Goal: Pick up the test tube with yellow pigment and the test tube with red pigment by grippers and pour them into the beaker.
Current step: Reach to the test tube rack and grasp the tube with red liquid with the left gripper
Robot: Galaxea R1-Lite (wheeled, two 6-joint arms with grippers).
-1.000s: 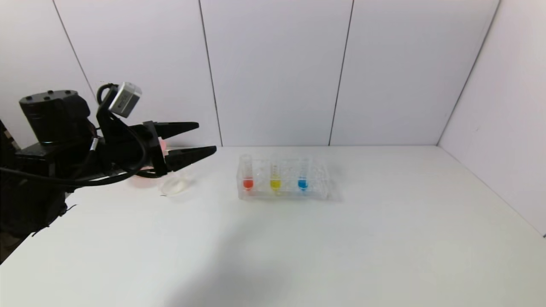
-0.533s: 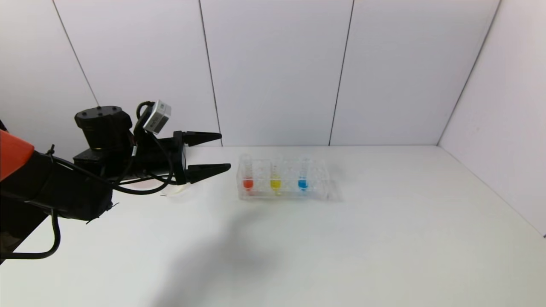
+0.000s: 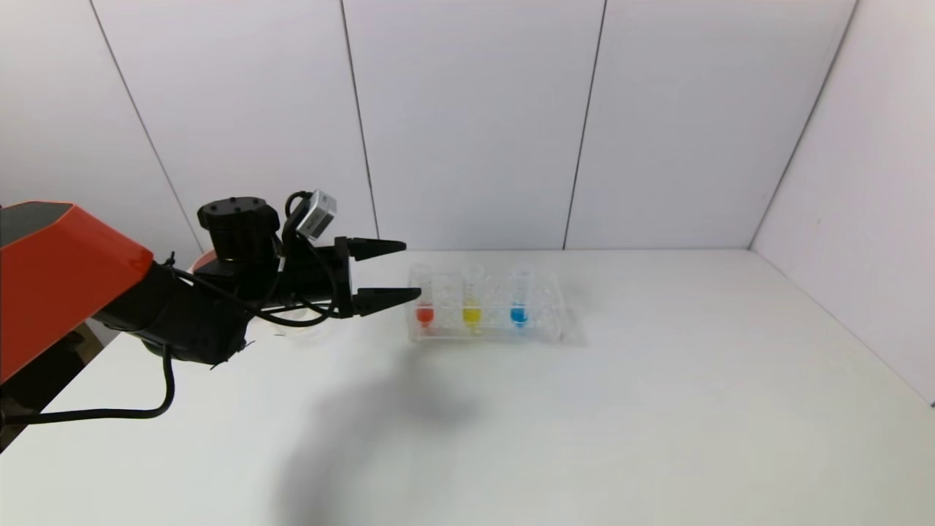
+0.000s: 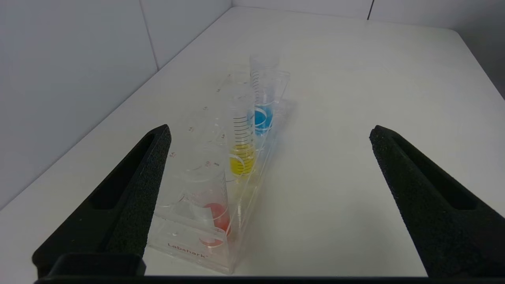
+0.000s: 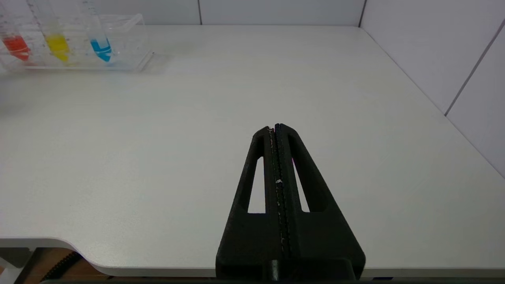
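Hovering left gripper [image 3: 407,271] | matte tapered fingers [image 4: 130,197] spread | clear ribbed rack [image 3: 540,329]

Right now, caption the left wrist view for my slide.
Open left end effector facing the clear rack, the test tube with red pigment nearest.

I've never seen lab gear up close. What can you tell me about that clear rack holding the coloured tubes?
The clear plastic rack sits flat on the white table. Three tubes stand upright in a row in it: red, yellow and blue. Its end wall reads "Labshark". The open left gripper hovers beside its red end, not touching.
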